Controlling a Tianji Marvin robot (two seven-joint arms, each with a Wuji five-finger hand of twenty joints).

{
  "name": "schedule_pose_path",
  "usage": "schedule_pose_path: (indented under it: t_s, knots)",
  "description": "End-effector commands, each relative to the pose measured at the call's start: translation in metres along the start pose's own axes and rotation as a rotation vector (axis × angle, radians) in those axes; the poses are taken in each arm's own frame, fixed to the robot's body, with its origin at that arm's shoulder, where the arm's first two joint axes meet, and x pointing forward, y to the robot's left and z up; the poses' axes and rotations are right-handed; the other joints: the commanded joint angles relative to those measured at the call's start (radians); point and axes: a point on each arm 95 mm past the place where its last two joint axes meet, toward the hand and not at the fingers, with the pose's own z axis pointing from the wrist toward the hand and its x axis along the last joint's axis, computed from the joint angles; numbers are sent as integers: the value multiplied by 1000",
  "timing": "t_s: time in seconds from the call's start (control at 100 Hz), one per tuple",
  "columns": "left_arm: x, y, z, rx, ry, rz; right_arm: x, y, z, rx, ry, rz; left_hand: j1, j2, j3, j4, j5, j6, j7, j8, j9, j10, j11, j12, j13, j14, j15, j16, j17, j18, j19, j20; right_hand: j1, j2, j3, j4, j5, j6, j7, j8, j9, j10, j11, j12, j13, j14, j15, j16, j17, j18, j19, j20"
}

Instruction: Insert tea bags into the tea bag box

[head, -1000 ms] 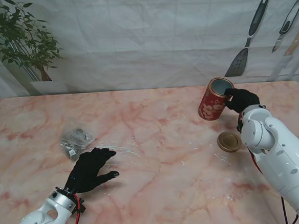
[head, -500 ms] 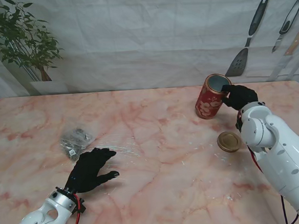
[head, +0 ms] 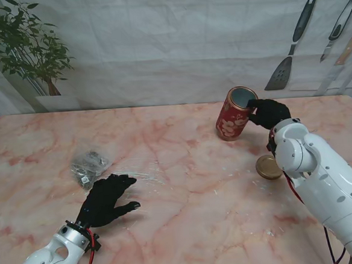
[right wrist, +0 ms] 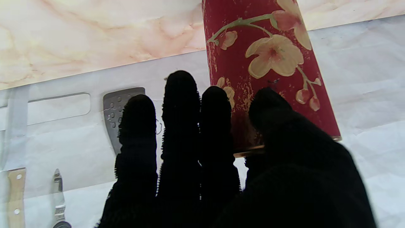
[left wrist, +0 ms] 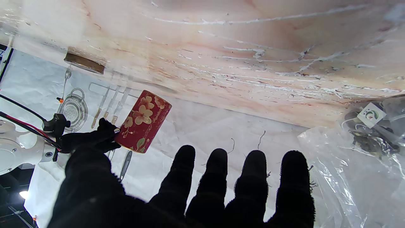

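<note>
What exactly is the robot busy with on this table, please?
The right robot hand grips the rim of the open red floral tea tin, held tilted. Its gold lid lies on the marble table. The left robot hand is open beside the plastic bag of tea bags, none inserted yet.

I see the tea bag box (head: 233, 114), a red cylindrical tin with pale blossoms, open-topped and tilted with its mouth leaning right, at the far right of the table. Its round gold lid (head: 267, 167) lies flat nearer to me. The tea bags (head: 89, 165), in crumpled clear plastic, lie on the near left.
</note>
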Motion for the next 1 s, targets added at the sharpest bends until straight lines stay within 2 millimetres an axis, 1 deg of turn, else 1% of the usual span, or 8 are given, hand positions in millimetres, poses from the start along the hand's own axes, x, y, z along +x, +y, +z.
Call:
schedule_pose_path:
  t_s: [0.0,0.2,0.78,0.99]
  knots:
    - [1,1,0,-12,1,-1,12,-1,1,5,37,17,3,6,18,22,4,-13,2,-3,-9,-24,3,-13,2,-18,-21,-8,-3,-8,20,-2,35,97,-2,1,78,57,58,24,7,-41,20,11,14,9,34,12,-8,29,27,16]
    - [1,1,0,-15,-1,-2,31,-5,3,2,101,61,4,5,19,22,4,-10,2,-3,-9,-25,2,-13,2,-18,-21,-8,-3,-9,20,-2,36,96,-3,1,79,56,56,26,6,-37,19,11,12,12,35,13,-12,33,25,16]
    - [-1,0,-2,-6,-9,-3,89,-18,16,26,261,58,4,4,19,22,4,-10,1,-4,-8,-23,2,-13,3,-17,-21,-8,-2,-8,20,-2,37,96,-5,1,81,56,50,30,6,-39,16,14,10,10,33,14,-14,32,18,16]
    - [-2,0,-2,-5,-11,-3,105,-26,18,49,309,64,5,4,19,23,4,-9,1,-4,-8,-25,2,-13,3,-17,-21,-8,-2,-8,21,-2,37,97,-6,1,80,56,49,31,6,-39,16,16,8,10,33,14,-14,32,16,16]
